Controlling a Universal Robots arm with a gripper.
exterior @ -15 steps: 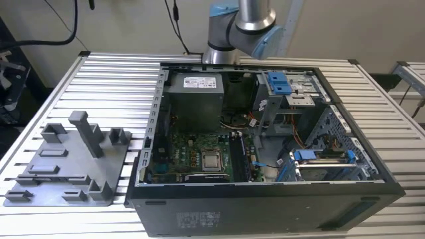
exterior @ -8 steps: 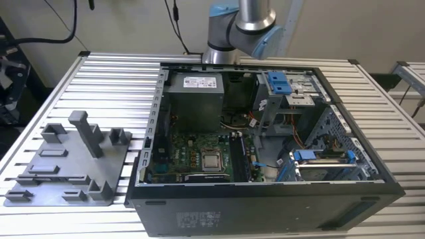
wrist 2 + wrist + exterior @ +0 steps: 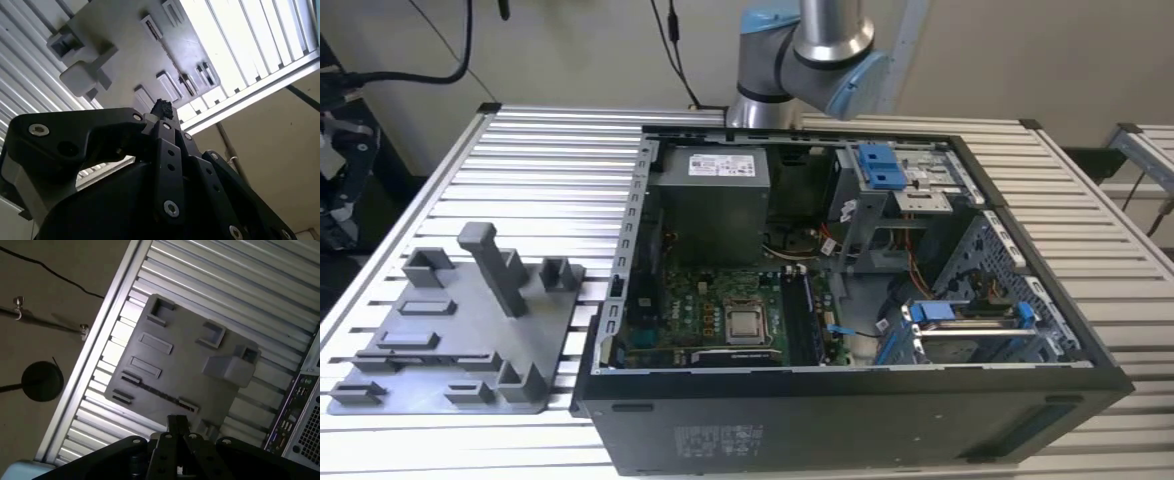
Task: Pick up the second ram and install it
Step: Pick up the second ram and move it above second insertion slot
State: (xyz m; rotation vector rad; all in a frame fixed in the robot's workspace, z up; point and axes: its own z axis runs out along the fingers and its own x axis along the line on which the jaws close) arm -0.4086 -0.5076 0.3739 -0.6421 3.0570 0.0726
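The second ram is a thin dark strip standing on edge in a long slot of the grey tray, seen from above in the first wrist view. In the exterior view that dark strip runs across the tray near its front. My gripper hangs well above the tray with its fingers together and nothing between them. In the second wrist view its fingertips point down at the tray. The green motherboard lies inside the open computer case, with long black slots beside the processor.
The case fills the middle and the exterior view's right of the slatted metal table. The tray carries several grey holder blocks and a tall post. The arm's base rises behind the case. Cables and a round stand foot lie off the table's edge.
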